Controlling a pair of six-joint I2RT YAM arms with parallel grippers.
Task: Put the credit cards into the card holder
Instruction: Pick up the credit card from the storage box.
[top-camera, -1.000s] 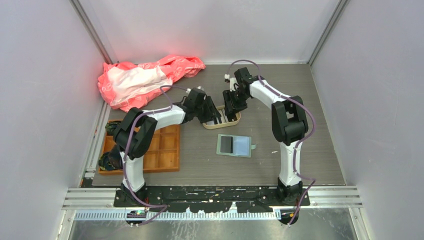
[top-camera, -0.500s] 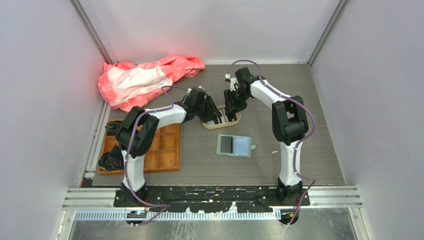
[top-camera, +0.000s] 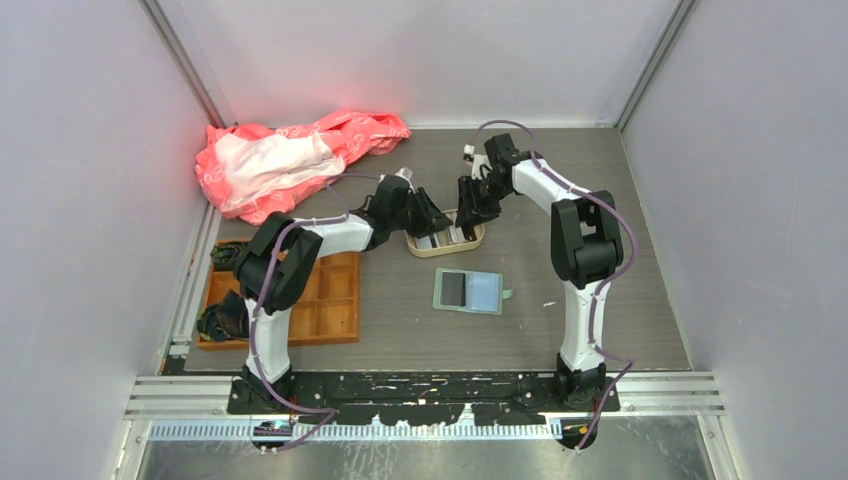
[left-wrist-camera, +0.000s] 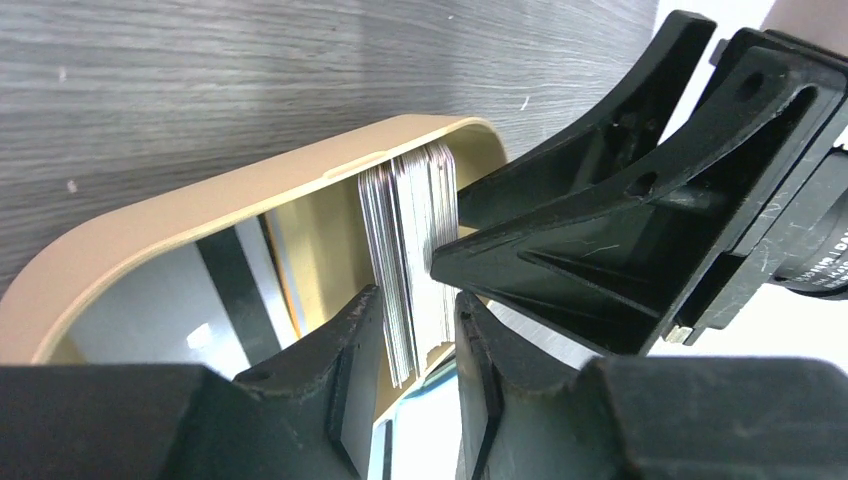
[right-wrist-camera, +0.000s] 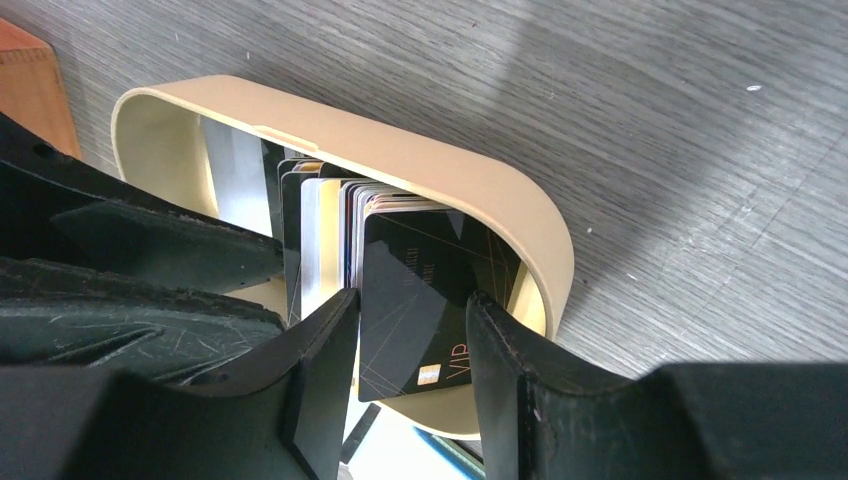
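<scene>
The credit cards stand on edge as a stack inside a beige tray. My left gripper straddles that stack from the left, one finger on each side; whether the pads press on it does not show. My right gripper comes in from the right, and a tilted black credit card marked VIP spans its gap, touching both fingers. Both grippers meet over the tray. The card holder lies open nearer the arms, with a dark and a pale blue pocket showing.
An orange compartment tray sits at the left near my left arm's base. A pink plastic bag lies at the back left. Grey walls close the table in on three sides. The two grippers' fingers almost touch over the beige tray.
Both grippers have narrowed around the cards. Both arms and the beige tray have shifted slightly to the right. The card holder has not moved.
</scene>
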